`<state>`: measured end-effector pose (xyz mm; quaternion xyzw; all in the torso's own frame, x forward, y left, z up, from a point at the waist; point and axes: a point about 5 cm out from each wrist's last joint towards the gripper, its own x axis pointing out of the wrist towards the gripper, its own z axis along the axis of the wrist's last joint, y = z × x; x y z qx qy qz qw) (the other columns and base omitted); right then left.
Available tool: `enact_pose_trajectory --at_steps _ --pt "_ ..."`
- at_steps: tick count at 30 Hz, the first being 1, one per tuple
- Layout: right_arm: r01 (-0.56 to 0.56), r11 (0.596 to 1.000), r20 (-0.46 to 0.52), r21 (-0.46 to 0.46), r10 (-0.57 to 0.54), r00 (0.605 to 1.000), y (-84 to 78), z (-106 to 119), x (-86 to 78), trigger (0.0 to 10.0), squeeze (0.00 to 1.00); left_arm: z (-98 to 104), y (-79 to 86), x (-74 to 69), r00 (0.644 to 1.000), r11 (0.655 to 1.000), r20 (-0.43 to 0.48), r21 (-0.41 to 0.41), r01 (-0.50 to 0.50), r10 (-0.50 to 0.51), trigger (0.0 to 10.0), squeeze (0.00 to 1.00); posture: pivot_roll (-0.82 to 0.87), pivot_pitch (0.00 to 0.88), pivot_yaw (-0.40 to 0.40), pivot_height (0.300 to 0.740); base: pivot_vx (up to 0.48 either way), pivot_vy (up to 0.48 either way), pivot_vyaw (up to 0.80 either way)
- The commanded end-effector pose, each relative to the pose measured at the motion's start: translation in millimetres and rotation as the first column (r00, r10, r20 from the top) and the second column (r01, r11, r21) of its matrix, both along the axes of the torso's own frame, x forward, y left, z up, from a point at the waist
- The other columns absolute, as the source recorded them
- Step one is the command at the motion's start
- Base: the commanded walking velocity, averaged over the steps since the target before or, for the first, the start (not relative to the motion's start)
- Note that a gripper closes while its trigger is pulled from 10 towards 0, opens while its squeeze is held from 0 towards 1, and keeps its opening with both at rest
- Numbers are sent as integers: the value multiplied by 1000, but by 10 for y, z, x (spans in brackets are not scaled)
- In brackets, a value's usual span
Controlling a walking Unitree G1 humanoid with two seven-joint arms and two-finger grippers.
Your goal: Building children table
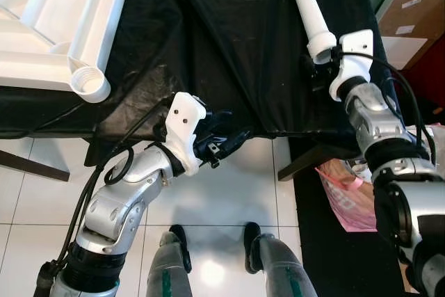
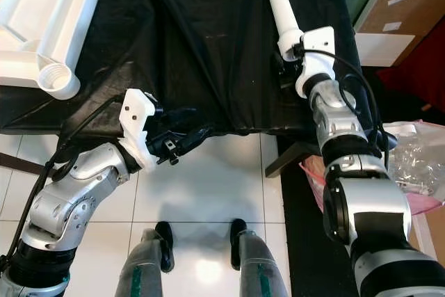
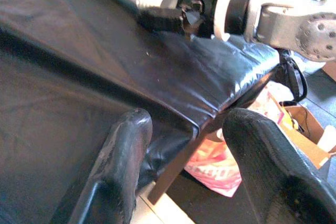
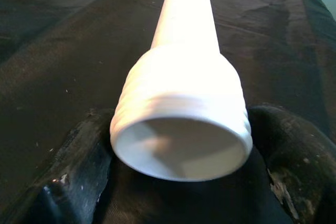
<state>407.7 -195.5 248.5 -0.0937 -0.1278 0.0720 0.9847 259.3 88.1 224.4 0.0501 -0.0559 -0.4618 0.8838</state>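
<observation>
- Black cloth (image 1: 236, 46): we see it covering the work surface, its edge hanging over the white tiled floor (image 1: 222, 193).
- White tabletop (image 1: 49, 26): lies upside down at the cloth's far left, a threaded socket (image 1: 90, 85) at its near corner.
- Table leg (image 2: 278, 1): lies on the cloth at the right, threaded end towards us.
- Right gripper (image 4: 178, 182): we find its fingers closed around the leg's threaded end.
- Left gripper (image 3: 184, 145): fingers spread wide, holding nothing, at the cloth's front edge.
- Pink plastic bag (image 1: 341, 196): on the floor at the right; contents unclear.
- Cardboard box (image 1: 417, 5): beyond the table's right corner.
</observation>
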Motion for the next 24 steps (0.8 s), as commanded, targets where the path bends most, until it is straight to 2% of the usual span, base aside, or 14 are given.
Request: enact_pose_trajectory --at_steps 1,2,3,4,5,9,11,15,16,18,19,24 --pt "2 1000 -21 25 -1 1000 -7 -85 -3 10000 294 -33 -12 -56 1000 1000 -16 9 13 -13 10000 0 162 409 -40 740 0 0 0" --pt "-7 999 -15 45 8 1000 36 -78 12 10000 259 -37 -11 -70 1000 1000 -22 12 12 -11 10000 0 165 409 -39 740 0 0 0" --pt "-10 999 -13 50 10 1000 47 -75 15 10000 114 -38 -10 -74 1000 1000 -23 12 12 -12 10000 0 166 409 -39 740 0 0 0" --pt "-10 999 -13 50 10 1000 47 -75 15 10000 114 -38 -10 -74 1000 1000 -23 12 12 -12 10000 0 166 409 -39 740 0 0 0" --pt "-9 998 -10 63 9 1000 74 -70 25 10000 0 -35 -6 -78 1000 1000 -25 15 11 -11 10000 0 171 414 -33 740 0 0 0" --pt "7 995 -12 102 -5 1000 156 -73 47 10000 0 -29 14 -80 1000 1000 -27 22 7 -7 10000 0 183 416 -24 740 0 0 0" --pt "27 982 -15 186 -24 1000 256 -93 66 10000 0 -24 41 -85 1000 999 -26 32 -4 5 10000 0 195 418 -17 740 0 0 0" --pt "31 978 -17 205 -28 999 278 -99 69 10000 0 -22 45 -90 1000 999 -26 34 -6 7 10000 0 198 418 -15 740 0 0 0" --pt "35 972 -24 230 -31 999 323 -117 74 2863 0 -25 52 -96 1000 999 -27 40 -9 10 10000 0 201 421 -11 740 0 0 0" --pt "35 972 -24 230 -31 999 323 -117 74 2863 0 -25 52 -96 1000 999 -27 40 -9 10 10000 0 201 421 -11 740 0 0 0" --pt "33 967 -31 253 -26 999 369 -132 77 0 0 -30 57 -103 1000 999 -29 47 -11 12 10000 0 205 422 -9 740 0 0 0" --pt "13 960 -23 281 -7 1000 454 -149 73 0 0 -30 73 -102 999 998 -30 57 -17 18 10000 0 205 421 -4 740 0 0 0"
